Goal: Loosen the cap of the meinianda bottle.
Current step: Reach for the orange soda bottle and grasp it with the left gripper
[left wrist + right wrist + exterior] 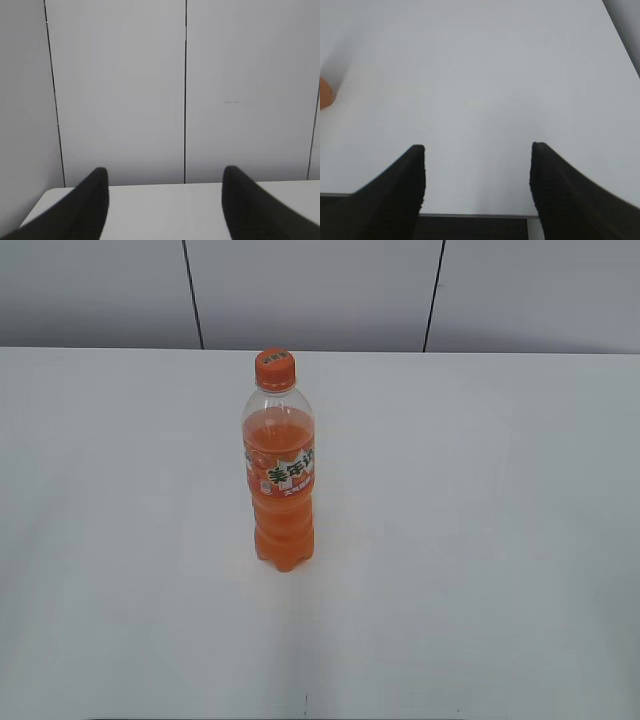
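Four dark fingers show in all, two to each gripper. Those of the left gripper (162, 175) stand spread with nothing between them, framing a far table edge and grey wall panels. Those of the right gripper (477, 152) are likewise spread and empty, hanging over bare white surface near its front edge.

One white table (500, 540) fills the exterior view, which shows neither gripper. One meinianda bottle (279, 480) stands upright on it, just left of centre, clear of every finger. Its single orange cap (274, 368) sits at the bottle's 12 o'clock, screwed on the neck, untouched.

From the right wrist, a sliver of orange at the left border, about 10 o'clock from the fingers and well apart from them, may be the bottle; I cannot tell. The left wrist view holds no bottle.
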{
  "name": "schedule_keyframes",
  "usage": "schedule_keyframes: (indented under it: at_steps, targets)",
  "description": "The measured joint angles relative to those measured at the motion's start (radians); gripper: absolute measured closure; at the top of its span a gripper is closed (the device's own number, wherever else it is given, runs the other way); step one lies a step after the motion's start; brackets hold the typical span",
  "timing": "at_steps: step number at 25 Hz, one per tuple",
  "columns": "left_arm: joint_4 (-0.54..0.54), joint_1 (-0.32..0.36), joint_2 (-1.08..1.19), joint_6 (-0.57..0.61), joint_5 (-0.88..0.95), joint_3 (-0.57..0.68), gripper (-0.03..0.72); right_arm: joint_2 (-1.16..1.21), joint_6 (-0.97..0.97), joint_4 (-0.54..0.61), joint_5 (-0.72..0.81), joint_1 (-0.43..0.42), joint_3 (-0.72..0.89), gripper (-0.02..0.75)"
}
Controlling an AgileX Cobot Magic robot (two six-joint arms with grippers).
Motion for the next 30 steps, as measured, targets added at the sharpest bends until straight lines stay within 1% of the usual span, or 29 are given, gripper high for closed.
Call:
schedule_keyframes:
  at_steps: [5, 10, 16, 20, 25, 30]
  targets:
    - [0.028, 0.000, 0.026, 0.000, -0.008, 0.000, 0.252, 0.000, 0.000, 0.000, 0.000, 0.000, 0.000, 0.244]
    - [0.030, 0.000, 0.149, 0.000, -0.038, 0.000, 0.252, 0.000, 0.000, 0.000, 0.000, 0.000, 0.000, 0.244]
    - [0.034, 0.000, 0.325, 0.000, -0.204, 0.000, 0.252, 0.000, 0.000, 0.000, 0.000, 0.000, 0.000, 0.244]
    - [0.042, 0.000, 0.400, 0.000, -0.304, 0.000, 0.253, 0.000, 0.000, 0.000, 0.000, 0.000, 0.000, 0.244]
    - [0.042, 0.000, 0.457, 0.000, -0.397, 0.000, 0.253, 0.000, 0.000, 0.000, 0.000, 0.000, 0.000, 0.244]
    - [0.042, 0.000, 0.542, 0.000, -0.441, 0.000, 0.262, 0.000, 0.000, 0.000, 0.000, 0.000, 0.000, 0.244]
